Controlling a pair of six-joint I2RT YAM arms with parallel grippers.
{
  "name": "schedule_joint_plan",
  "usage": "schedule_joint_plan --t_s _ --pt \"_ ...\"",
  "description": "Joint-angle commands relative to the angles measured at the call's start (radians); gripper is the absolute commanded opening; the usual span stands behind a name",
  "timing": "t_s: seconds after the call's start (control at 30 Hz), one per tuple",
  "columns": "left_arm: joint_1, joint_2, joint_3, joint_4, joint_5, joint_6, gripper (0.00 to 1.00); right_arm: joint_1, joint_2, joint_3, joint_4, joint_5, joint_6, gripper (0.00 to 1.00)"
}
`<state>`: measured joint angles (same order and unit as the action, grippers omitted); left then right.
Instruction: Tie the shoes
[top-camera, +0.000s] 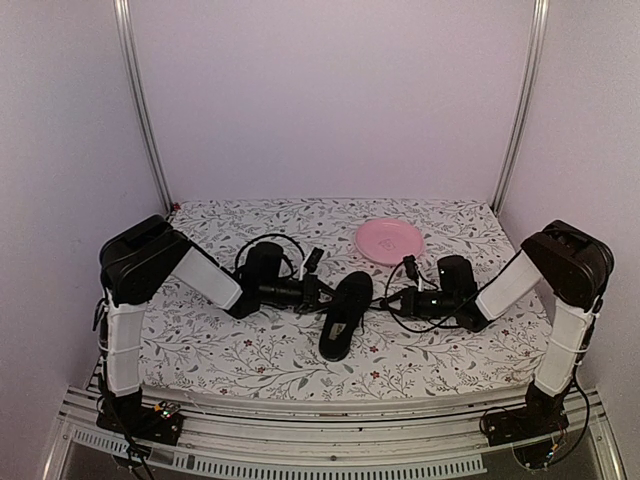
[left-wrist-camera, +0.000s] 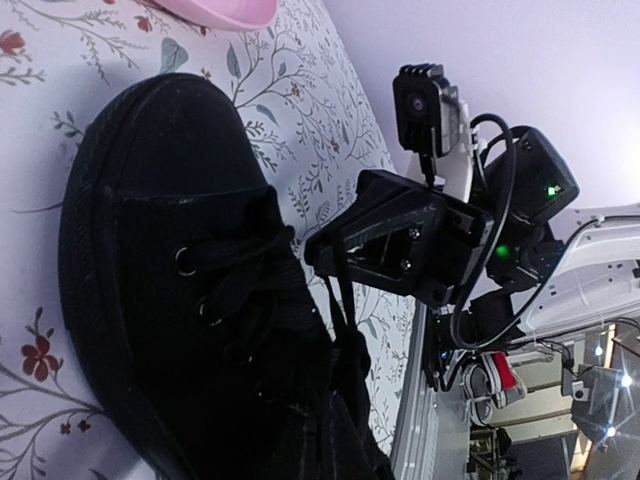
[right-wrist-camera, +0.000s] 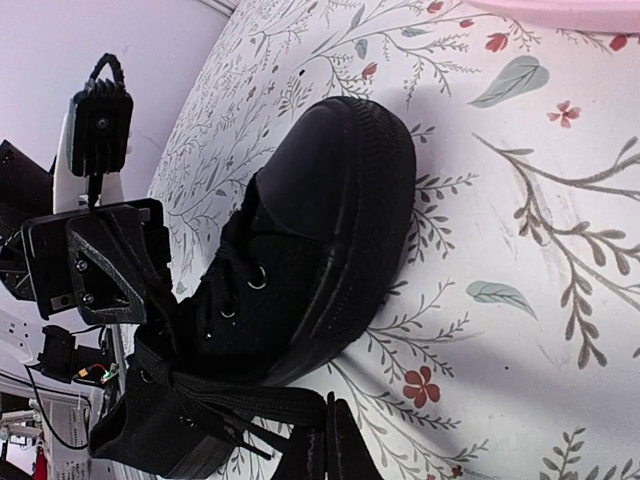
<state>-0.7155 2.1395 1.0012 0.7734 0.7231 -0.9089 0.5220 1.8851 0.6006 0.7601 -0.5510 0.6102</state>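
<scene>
Much of the shoe (top-camera: 347, 313) is hiding. From overhead it is reading as one flat black shape, its laces too thin to pick out. In the left wrist view its heel end is running off the bottom of the picture. Black on black is making the crossings of the lacing hard to follow.

One shoe is lying on the table, roughly midway between the two grippers. Its toe is pointing away from the arm bases, toward the plate (top-camera: 389, 241), and its heel is toward the near edge. It is showing as low-cut and all black, with a rounded toe cap, a thick ribbed sole rim, small metal eyelets and thin flat laces.

Two grippers are meeting it, one from each side. The right gripper (left-wrist-camera: 320, 252) is clamping on a lace (right-wrist-camera: 250, 400), which is stretching taut from the shoe's opening to its fingers (right-wrist-camera: 335, 450). The left gripper (top-camera: 323, 293) is pressing in at the lacing from the other side with its jaws clenched. Its tips are merging with the black upper, so I cannot tell whether a lace is sitting between them.

One pink plate is sitting beyond the toe, apart from it, and the picture edge is cutting it off in both wrist views. Everything is resting on one flowered tablecloth (top-camera: 230, 350).
</scene>
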Motion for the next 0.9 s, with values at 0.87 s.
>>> schedule_joint_plan --t_s 0.87 --pt "0.054 -0.209 -0.289 0.127 -0.197 -0.022 0.0 -0.088 -0.047 -0.1 -0.004 0.072 0.012 0.02"
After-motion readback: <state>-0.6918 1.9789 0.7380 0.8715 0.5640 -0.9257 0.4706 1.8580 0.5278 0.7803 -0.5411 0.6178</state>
